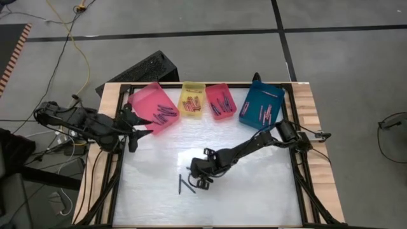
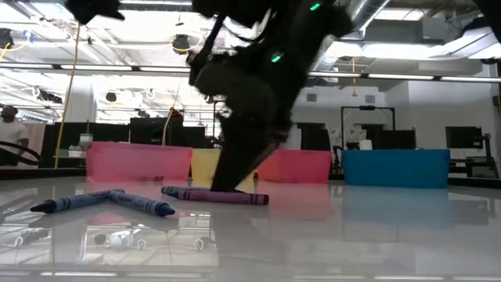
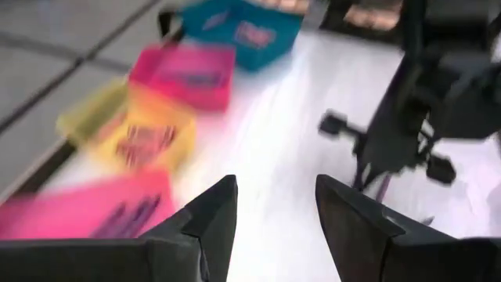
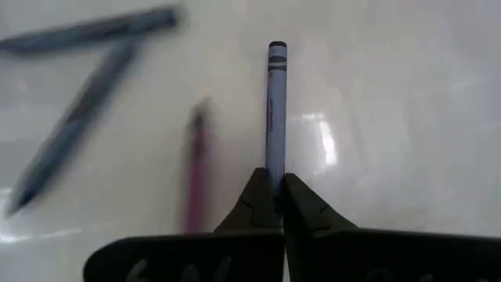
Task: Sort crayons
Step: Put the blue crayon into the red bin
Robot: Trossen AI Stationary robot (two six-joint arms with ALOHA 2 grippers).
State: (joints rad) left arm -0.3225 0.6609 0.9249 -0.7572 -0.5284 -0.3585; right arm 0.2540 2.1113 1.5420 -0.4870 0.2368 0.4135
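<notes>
White tabletop near the pink tray holds loose crayons, while the right gripper pinches a purple crayon lengthwise beyond its fingertips; the left gripper, spread, moves.
</notes>
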